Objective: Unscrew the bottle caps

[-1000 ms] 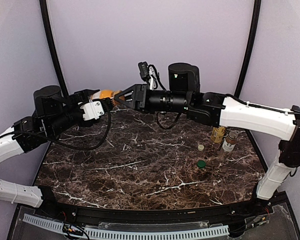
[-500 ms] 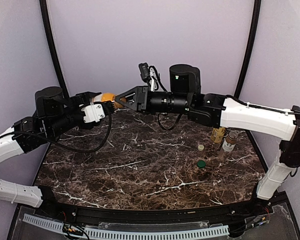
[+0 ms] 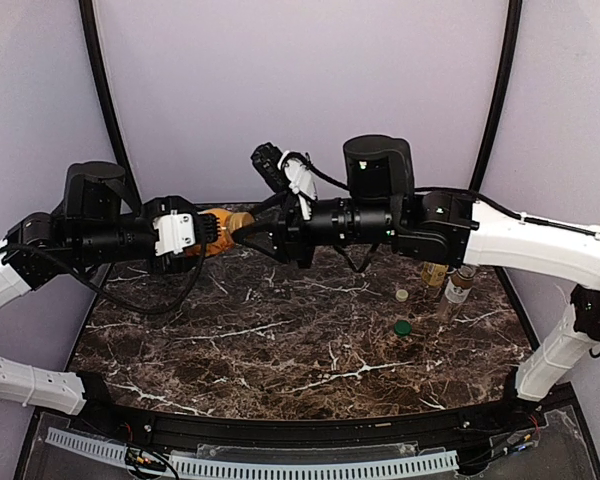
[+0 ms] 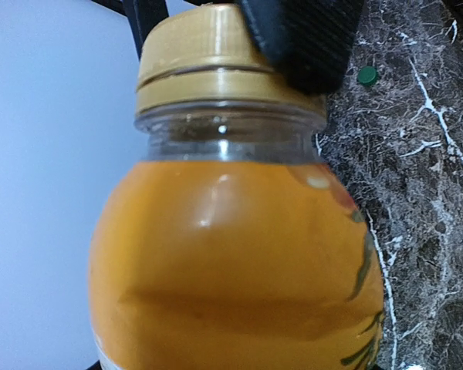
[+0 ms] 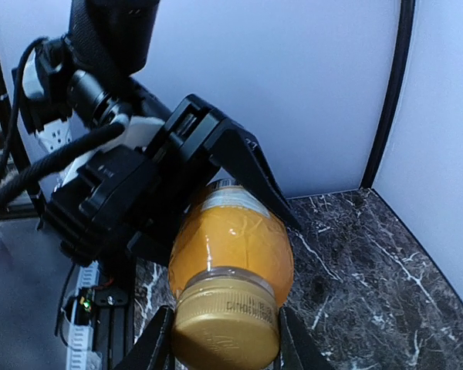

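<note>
My left gripper (image 3: 210, 232) is shut on the short squat orange bottle (image 3: 220, 222) and holds it sideways in the air above the table's back left. The bottle fills the left wrist view (image 4: 231, 262). Its gold-orange cap (image 5: 225, 331) points at my right gripper (image 3: 242, 233), which is shut on it, one finger (image 5: 149, 348) on each side. The cap also shows in the left wrist view (image 4: 208, 65). The yellow-green tea bottle (image 3: 436, 270) and the small clear bottle (image 3: 458, 285) stand uncapped at the right. The cream-white cap (image 3: 402, 295) and the dark green cap (image 3: 403, 327) lie beside them.
The dark marble table (image 3: 280, 350) has a purple wall behind it and black curved posts (image 3: 100, 80) at both back corners. My right arm (image 3: 500, 235) reaches across above the back of the table.
Both grippers and the orange bottle between them have moved toward the front of the table. The right wrist has turned, and its fingers have come onto the cap.
</note>
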Action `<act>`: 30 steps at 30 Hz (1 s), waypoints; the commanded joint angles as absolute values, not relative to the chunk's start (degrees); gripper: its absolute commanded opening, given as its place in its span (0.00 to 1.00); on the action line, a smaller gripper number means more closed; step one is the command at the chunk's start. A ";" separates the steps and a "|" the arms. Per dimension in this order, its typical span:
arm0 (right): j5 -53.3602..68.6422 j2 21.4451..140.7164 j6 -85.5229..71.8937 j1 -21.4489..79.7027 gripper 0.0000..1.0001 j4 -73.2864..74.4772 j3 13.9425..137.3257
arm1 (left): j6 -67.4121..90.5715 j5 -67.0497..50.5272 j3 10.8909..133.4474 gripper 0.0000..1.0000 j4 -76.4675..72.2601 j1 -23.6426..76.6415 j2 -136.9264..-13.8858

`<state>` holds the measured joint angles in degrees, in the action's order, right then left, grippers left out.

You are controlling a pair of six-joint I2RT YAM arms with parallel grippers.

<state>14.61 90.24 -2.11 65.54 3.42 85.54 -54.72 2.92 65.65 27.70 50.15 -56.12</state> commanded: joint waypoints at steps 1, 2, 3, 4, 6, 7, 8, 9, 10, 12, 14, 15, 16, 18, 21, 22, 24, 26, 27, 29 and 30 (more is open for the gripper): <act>14.30 89.06 25.00 69.79 0.00 9.51 85.75 | -48.74 -11.79 68.00 0.09 37.58 50.47 -56.58; 13.17 89.05 28.20 70.39 0.00 10.37 85.98 | -48.46 -12.79 68.26 0.09 39.10 50.46 -56.64; 12.01 88.91 31.53 71.03 0.00 10.82 85.85 | -48.36 -14.73 68.45 0.09 39.85 50.47 -56.72; 10.84 88.63 35.36 71.70 0.00 11.09 85.35 | -48.19 -15.63 68.81 0.09 41.38 50.51 -56.75; 9.22 87.99 42.81 73.01 0.00 11.07 84.00 | -47.97 -17.82 69.24 0.09 42.97 50.49 -56.89; 8.45 87.76 46.77 73.69 0.00 11.03 83.33 | -47.89 -18.82 69.38 0.09 43.28 50.53 -56.94; 7.24 87.64 50.22 74.36 0.00 10.92 82.65 | -47.77 -19.21 69.41 0.09 43.76 50.53 -56.95; 5.75 87.67 53.67 74.98 0.00 10.76 82.14 | -47.70 -19.61 69.38 0.09 43.85 50.54 -56.97; 3.88 87.83 57.47 75.54 0.00 10.65 81.80 | -47.61 -19.69 69.36 0.09 43.92 50.49 -56.96; 0.72 88.24 61.39 76.36 0.00 10.41 81.58 | -47.59 -19.74 69.29 0.09 43.94 50.52 -56.91; -1.42 88.66 63.00 76.62 0.00 10.29 81.77 | -47.63 -19.67 69.22 0.09 43.92 50.49 -56.87; -1.73 88.70 63.20 76.62 0.00 10.21 81.88 | -47.63 -19.64 69.14 0.09 43.93 50.51 -56.84; -1.84 88.68 63.34 76.62 0.00 10.01 81.87 | -47.61 -19.54 69.11 0.09 43.88 50.51 -56.79; -2.43 88.41 63.53 76.72 0.00 8.62 81.23 | -47.62 -19.34 68.94 0.09 43.90 50.53 -56.64; -4.79 87.58 62.35 76.85 0.44 4.75 79.23 | -47.59 -19.00 68.59 0.09 43.42 50.51 -56.46; -6.00 87.24 60.95 76.95 0.66 2.60 78.40 | -47.51 -18.62 68.48 0.09 43.24 50.53 -56.32; -8.24 86.42 56.14 77.03 0.97 -1.83 77.28 | -47.28 -16.96 67.84 0.09 41.88 50.54 -56.01; -8.51 85.20 50.19 77.01 0.99 -3.21 77.08 | -47.24 -14.26 66.80 0.09 39.71 50.49 -55.62; -7.89 84.50 46.65 76.99 0.99 -3.43 77.08 | -47.36 -13.19 65.92 0.09 37.85 50.52 -55.45; -5.62 82.86 39.02 76.59 0.99 -4.40 76.85 | -47.87 -9.45 64.46 0.09 34.33 50.51 -55.01; -4.62 82.26 33.99 76.13 0.99 -5.24 76.79 | -48.19 -6.54 63.33 0.09 32.90 50.49 -54.66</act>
